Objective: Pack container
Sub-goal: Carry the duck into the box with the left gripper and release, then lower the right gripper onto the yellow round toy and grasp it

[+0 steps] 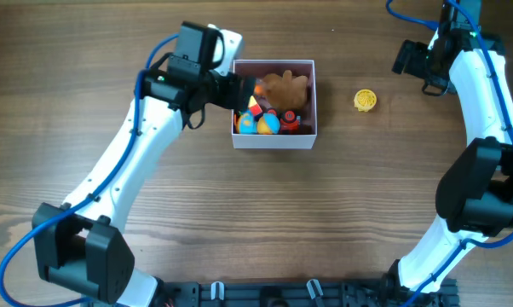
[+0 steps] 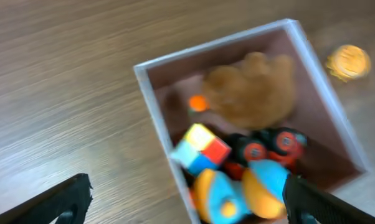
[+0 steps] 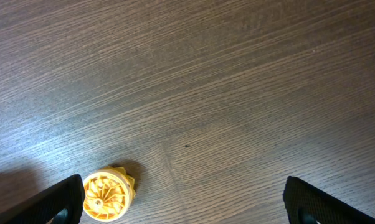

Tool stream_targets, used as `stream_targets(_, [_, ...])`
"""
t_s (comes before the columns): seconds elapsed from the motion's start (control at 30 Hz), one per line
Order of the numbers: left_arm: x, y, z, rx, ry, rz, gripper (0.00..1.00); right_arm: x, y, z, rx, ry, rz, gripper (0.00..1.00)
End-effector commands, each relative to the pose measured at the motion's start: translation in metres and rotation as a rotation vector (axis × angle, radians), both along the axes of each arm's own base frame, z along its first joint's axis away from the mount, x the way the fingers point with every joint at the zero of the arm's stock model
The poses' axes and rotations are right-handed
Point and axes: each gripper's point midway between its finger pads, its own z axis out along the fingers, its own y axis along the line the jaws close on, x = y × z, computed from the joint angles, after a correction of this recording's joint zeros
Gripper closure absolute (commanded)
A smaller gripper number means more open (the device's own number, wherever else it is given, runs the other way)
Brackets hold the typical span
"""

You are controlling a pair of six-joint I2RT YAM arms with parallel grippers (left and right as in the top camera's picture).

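Note:
The container (image 1: 273, 141), a square white box with a pink inside, sits at the table's middle back. It holds a brown plush toy (image 1: 286, 89), blue-and-orange round toys (image 1: 258, 124), a coloured cube and a red-wheeled toy. It also shows in the left wrist view (image 2: 151, 102), with the plush (image 2: 253, 90) inside. My left gripper (image 1: 239, 91) is open and empty over the box's left wall, also in its wrist view (image 2: 187, 202). A yellow ribbed wheel (image 1: 366, 100) lies on the table right of the box. My right gripper (image 3: 184, 202) is open, with the wheel (image 3: 108, 196) by its left finger.
The right arm's wrist (image 1: 423, 60) hangs over the far right of the wood table. Both arm bases stand at the near edge. Bare wood surrounds the box on all sides.

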Motion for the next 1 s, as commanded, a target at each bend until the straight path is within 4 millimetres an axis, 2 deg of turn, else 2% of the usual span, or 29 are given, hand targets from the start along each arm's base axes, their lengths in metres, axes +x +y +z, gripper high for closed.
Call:
stream_targets(0.0, [0.025, 0.071, -0.002, 0.013, 0.011, 0.329, 0.0, 0.0, 0.002, -0.004, 0.003, 0.006, -0.007, 0.0])
stream_targets(0.03, [0.024, 0.095, -0.006, -0.015, 0.049, 0.442, 0.0, 0.0, 0.002, -0.004, 0.003, 0.006, -0.007, 0.0])
stream_targets(0.1, [0.016, 0.124, -0.014, -0.055, 0.125, 0.557, 0.0, 0.0, 0.002, -0.004, 0.003, 0.006, -0.007, 0.0])
stream_targets(0.23, [-0.003, 0.152, -0.026, -0.076, 0.237, 0.605, 0.0, 0.0, 0.002, -0.004, 0.003, 0.006, -0.007, 0.0])
stream_targets(0.3, [-0.011, 0.149, -0.029, -0.062, 0.267, 0.524, 0.0, 0.0, 0.002, -0.004, 0.003, 0.006, -0.007, 0.0])
stream_targets(0.47, [-0.019, 0.117, -0.03, -0.06, 0.291, 0.42, 0.0, 0.0, 0.002, -0.004, 0.004, 0.005, -0.009, 0.0])
stream_targets(0.6, [-0.033, 0.083, -0.024, -0.096, 0.273, 0.326, 0.0, 0.029, 0.018, 0.009, 0.17, -0.14, -0.106, 0.0])
stream_targets(0.63, [-0.036, 0.079, -0.022, -0.1, 0.255, 0.313, 0.0, 0.029, 0.023, 0.009, 0.201, -0.141, -0.113, 0.0])
stream_targets(0.67, [-0.041, 0.076, -0.02, -0.107, 0.23, 0.302, 0.0, 0.015, 0.034, 0.001, 0.246, -0.072, -0.08, 0.0])
stream_targets(0.8, [-0.06, 0.083, -0.018, -0.13, 0.141, 0.305, 0.0, -0.003, 0.036, -0.007, 0.235, 0.009, -0.042, 0.0])
stream_targets(0.97, [-0.079, 0.088, -0.036, -0.112, 0.17, 0.315, 0.0, -0.019, 0.032, -0.013, 0.198, 0.08, -0.043, 0.0])
